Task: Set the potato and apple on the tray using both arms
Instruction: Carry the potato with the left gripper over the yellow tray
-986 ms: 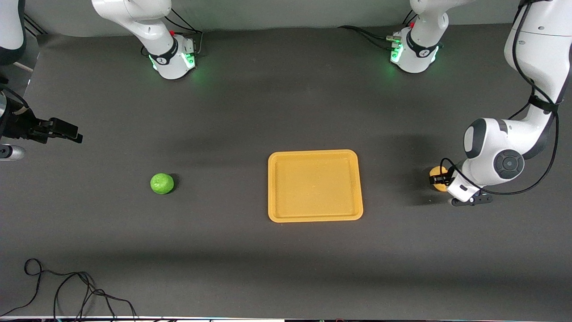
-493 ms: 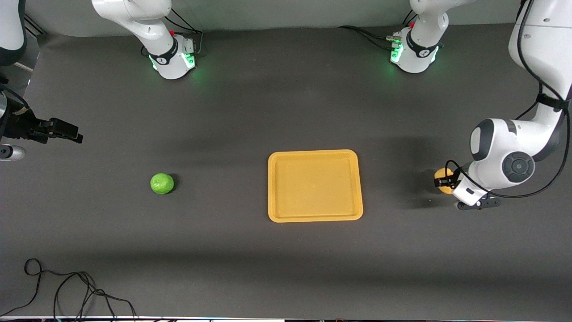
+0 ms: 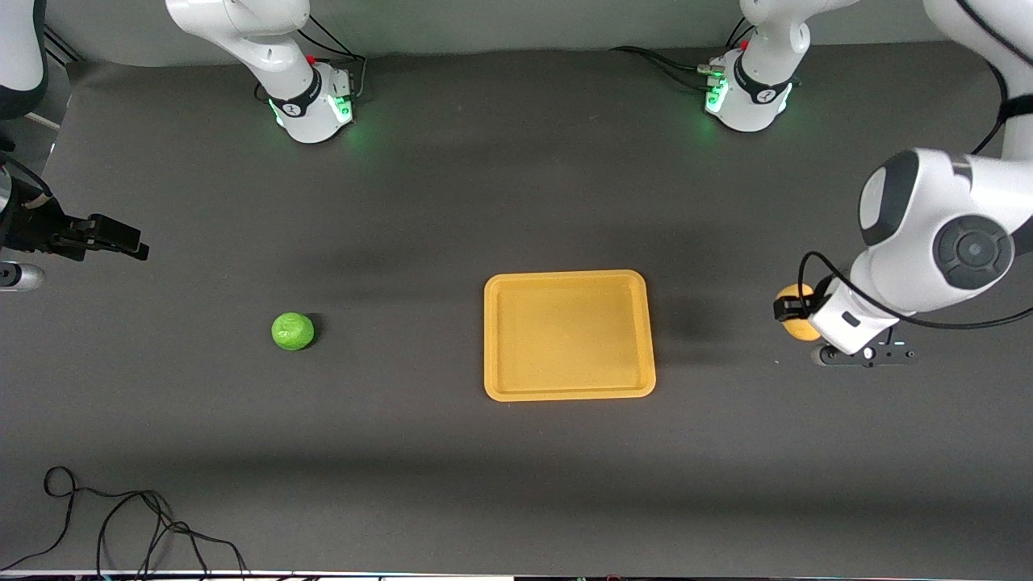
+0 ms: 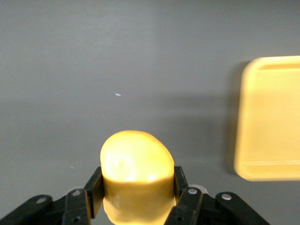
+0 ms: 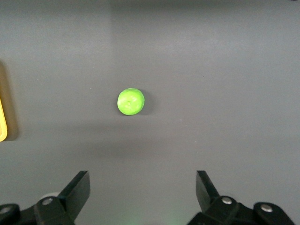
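My left gripper [image 3: 795, 311] is shut on the potato [image 3: 793, 325], a lumpy yellow-orange lump, and holds it above the table beside the tray, toward the left arm's end. In the left wrist view the potato [image 4: 136, 159] sits between the black fingers [image 4: 180, 180]. The yellow-orange tray [image 3: 569, 387] lies mid-table and holds nothing; it also shows in the left wrist view [image 4: 272, 122]. The green apple [image 3: 292, 331] rests on the table toward the right arm's end. My right gripper [image 3: 121, 238] is open and empty, up in the air, with the apple [image 5: 131, 101] in its view.
The two arm bases [image 3: 315, 105] [image 3: 746, 97] stand along the table's back edge. A black cable [image 3: 121, 516] lies loose near the front corner at the right arm's end. The table is a dark grey mat.
My left arm has risen with the potato held in its gripper, and its shadow has shifted toward the tray. The right arm, the apple and the tray have not moved.
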Controlling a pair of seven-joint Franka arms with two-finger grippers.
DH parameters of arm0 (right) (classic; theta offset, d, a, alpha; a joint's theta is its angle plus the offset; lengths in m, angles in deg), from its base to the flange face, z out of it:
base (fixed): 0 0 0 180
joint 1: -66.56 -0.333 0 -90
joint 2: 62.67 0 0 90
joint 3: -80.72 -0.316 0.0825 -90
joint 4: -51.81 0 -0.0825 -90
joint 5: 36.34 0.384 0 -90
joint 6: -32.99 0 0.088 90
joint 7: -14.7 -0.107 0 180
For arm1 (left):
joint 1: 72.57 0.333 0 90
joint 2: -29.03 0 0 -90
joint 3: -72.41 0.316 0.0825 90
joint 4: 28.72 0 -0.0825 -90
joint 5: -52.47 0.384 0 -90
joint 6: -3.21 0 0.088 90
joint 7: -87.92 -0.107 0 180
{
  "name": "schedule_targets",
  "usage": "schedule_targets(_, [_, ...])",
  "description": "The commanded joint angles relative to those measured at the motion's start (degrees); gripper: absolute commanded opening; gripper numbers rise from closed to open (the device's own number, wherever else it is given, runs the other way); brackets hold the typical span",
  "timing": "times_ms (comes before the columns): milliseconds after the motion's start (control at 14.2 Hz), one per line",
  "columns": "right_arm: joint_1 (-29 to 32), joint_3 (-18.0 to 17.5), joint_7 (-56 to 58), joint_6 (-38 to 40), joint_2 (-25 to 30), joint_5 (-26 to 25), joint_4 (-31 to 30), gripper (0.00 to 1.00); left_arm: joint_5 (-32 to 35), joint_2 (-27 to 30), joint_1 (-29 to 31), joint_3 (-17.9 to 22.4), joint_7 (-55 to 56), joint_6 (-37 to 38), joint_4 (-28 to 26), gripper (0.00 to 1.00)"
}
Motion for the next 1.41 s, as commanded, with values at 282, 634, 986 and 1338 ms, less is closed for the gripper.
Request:
schedule_targets(282, [-0.7, 0.6, 0.7, -0.4, 0.0, -0.2, 0.2, 1.00, -3.8, -2.8, -9.6, -1.7, 10.1, 2.4, 6.3, 0.00])
schedule_targets(634, [-0.7, 0.6, 0.8, -0.4, 0.0, -0.2, 0.2, 1.00, -2.8, -11.3, -17.3, -1.4, 21.6, -8.4, 5.5, 0.00])
schedule_targets(986, [-0.7, 0.6, 0.8, -0.3, 0.1, -0.2, 0.2, 1.00, 2.5, -16.3, -19.5, -1.2, 27.7, -20.5, -2.2, 0.00])
schedule_targets(1338, [-0.7, 0.6, 0.8, -0.3, 0.0, -0.2, 0.1, 1.00, 9.4, -20.2, -19.5, -1.1, 31.8, -25.9, -5.1, 0.00])
